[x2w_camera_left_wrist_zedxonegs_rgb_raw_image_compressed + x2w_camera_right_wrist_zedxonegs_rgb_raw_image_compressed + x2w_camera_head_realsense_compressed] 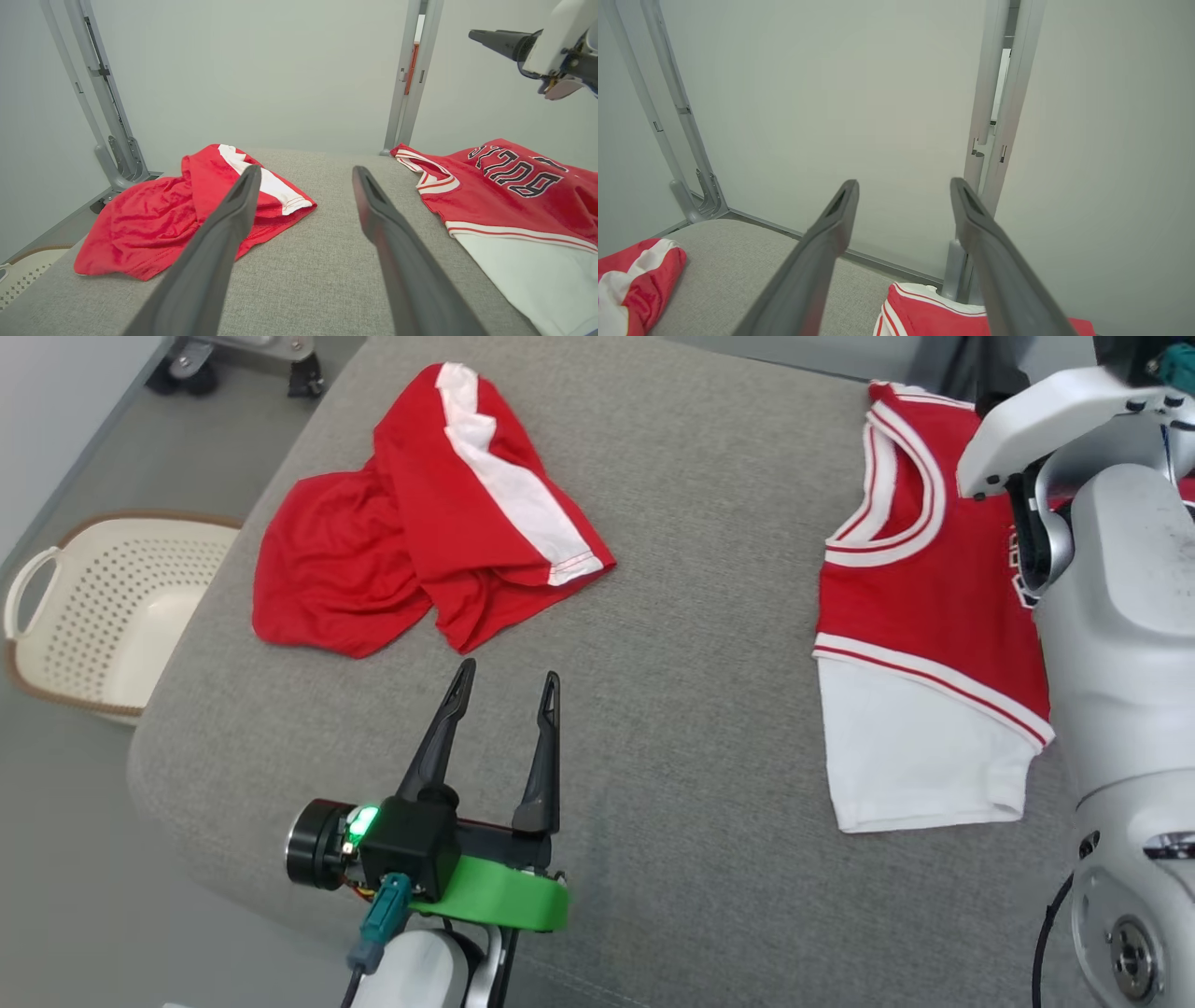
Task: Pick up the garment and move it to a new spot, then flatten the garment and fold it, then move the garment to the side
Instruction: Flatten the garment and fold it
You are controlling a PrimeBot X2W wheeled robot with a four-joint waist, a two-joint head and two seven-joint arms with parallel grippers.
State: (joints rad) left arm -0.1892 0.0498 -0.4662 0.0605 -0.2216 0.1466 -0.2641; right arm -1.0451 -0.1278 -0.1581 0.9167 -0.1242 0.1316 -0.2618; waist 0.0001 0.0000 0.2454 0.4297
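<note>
Jersey (pixel 924 616) — red top, white lower panel — lies spread on the grey cushion (pixel 709 616), directly under the right hand (pixel 903 186) and well off to the right of the left hand (pixel 509 674). Right hand: jaws wide, nothing in them. It hangs clear above the cloth, aimed at the wall, with the collar end just below its fingers. Left hand: also wide and empty, held clear above the cushion, well in from its near edge. Crumpled red shorts (pixel 420 551) lie ahead of it and slightly left, apart from the tips.

My read: the jersey is at its spot and flattening is the step in hand. It looks mostly flat but skewed. The side beyond the right arm is hidden, so I can't confirm that edge.

To do it well:
- Drop the right hand onto the collar end to pin it.
- Bring the left hand across to the white hem nearest it and pinch one layer only.
- Pull outward, low along the cushion, to take out slack. Lifting high will likely let the light fabric bunch back.
- Keep the left hand's path on the near side of the shorts so it doesn't drag them.
- Check that both hem corners sit square before any fold.
</note>
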